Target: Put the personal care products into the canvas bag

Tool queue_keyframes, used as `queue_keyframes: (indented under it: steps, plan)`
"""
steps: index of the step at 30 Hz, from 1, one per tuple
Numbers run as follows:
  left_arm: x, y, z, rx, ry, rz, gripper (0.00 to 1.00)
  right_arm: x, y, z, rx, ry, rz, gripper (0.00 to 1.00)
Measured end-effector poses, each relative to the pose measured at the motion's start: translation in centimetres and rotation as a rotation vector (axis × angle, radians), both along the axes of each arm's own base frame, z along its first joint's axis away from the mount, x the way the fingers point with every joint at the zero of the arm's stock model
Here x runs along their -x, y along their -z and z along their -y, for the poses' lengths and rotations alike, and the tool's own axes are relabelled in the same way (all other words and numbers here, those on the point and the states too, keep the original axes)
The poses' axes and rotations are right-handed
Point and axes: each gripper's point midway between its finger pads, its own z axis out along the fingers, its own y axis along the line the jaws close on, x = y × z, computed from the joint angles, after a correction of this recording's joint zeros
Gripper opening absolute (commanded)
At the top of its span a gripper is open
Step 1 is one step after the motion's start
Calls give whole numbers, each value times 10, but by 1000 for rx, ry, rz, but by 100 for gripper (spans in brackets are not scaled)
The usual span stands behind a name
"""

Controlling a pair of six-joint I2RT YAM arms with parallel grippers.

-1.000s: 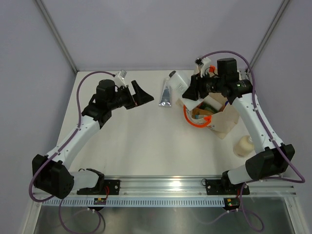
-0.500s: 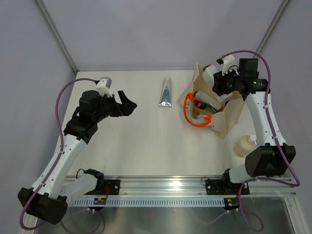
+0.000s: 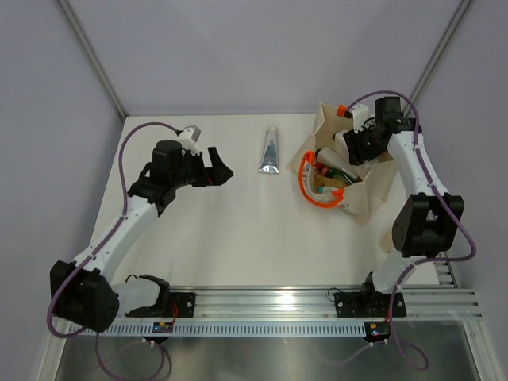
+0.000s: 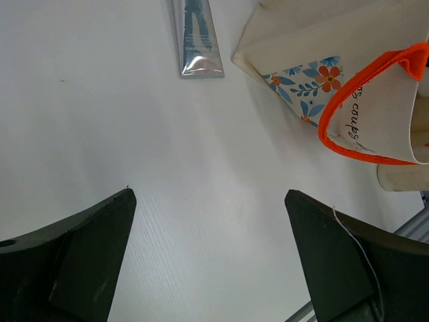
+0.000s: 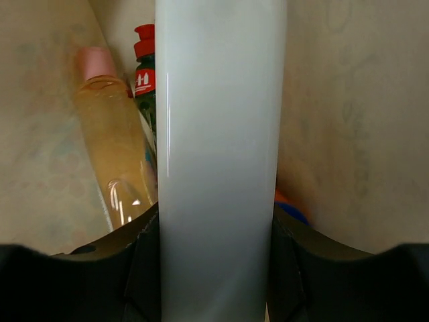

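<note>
The right gripper (image 5: 214,265) is clenched on a white bottle (image 5: 218,134), with one dark finger pressed on each side. The bottle is down between the beige walls of the canvas bag (image 3: 370,198). The bag sits at about 2 o'clock on the table (image 3: 238,230), close to the far right corner.

There is little room inside the bag. At 9 o'clock of the white bottle lies a peach-pink bottle (image 5: 117,161). A green bottle with a red cap (image 5: 144,67) is wedged just beside it, partly hidden behind the white one. At 4 o'clock a bit of an orange-blue item (image 5: 288,204) shows low against the wall, and the cloth on that side stands near.

The bag's orange handle (image 3: 305,184) loops out toward 8 o'clock and lies on the table.

A silver tube (image 3: 270,151) lies flat at 12 o'clock, near the far edge. Its length runs from 12 to 6, with the wide crimped end toward 6. A strip of bare table separates it from the bag's nearest corner.

The left gripper (image 3: 216,168) is released and holds nothing, its jaws spread wide. It hangs at 10 o'clock, pointing toward 3 o'clock, and open white surface lies between it and the tube. The middle and near half of the table run open down to the metal rail (image 3: 262,305) at 6 o'clock. The right arm's elbow (image 3: 421,226) stands at 4 o'clock by the right edge.
</note>
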Motion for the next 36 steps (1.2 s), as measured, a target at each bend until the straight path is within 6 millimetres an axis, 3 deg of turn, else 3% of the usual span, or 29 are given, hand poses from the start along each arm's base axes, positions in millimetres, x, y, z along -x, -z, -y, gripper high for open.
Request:
queue_keyframes:
  steps: [2, 3, 5, 6, 8, 12, 16, 19, 22, 26, 32, 34, 36]
  plan:
    - [-12, 13, 9, 0, 22, -37, 99, -10, 12, 1, 4, -6, -33, 37]
    - [-18, 21, 14, -6, 31, -59, 99, -13, 16, 0, 1, -9, -50, 56]
    - [-31, 33, 24, -18, 46, -96, 99, -13, 23, 0, 1, -12, -79, 74]
    - [-38, 39, 31, -26, 56, -112, 99, -13, 22, 0, -1, -12, -83, 88]
    - [-53, 47, 47, -39, 75, -133, 99, -15, 12, -3, -16, -10, -60, 100]
    - [-88, 62, 83, -69, 99, -143, 98, -14, -33, -11, -62, -17, 44, 100]
    - [-120, 77, 111, -98, 88, -146, 97, 1, -110, -26, -137, -40, 236, 100]
    - [-151, 82, 128, -129, 54, -117, 88, 30, -170, -42, -214, -91, 420, 100]
    - [-176, 89, 141, -175, 3, -81, 86, 75, -204, -62, -317, -161, 601, 99]
    - [-203, 103, 153, -241, -61, -39, 85, 117, -187, -92, -458, -297, 643, 99]
    - [-228, 133, 165, -338, -103, -29, 84, 116, -127, -111, -568, -381, 480, 100]
    - [-238, 140, 167, -354, -115, -28, 84, 119, -119, -114, -584, -388, 453, 100]
    - [-244, 148, 167, -372, -125, -38, 84, 122, -124, -116, -595, -411, 467, 100]
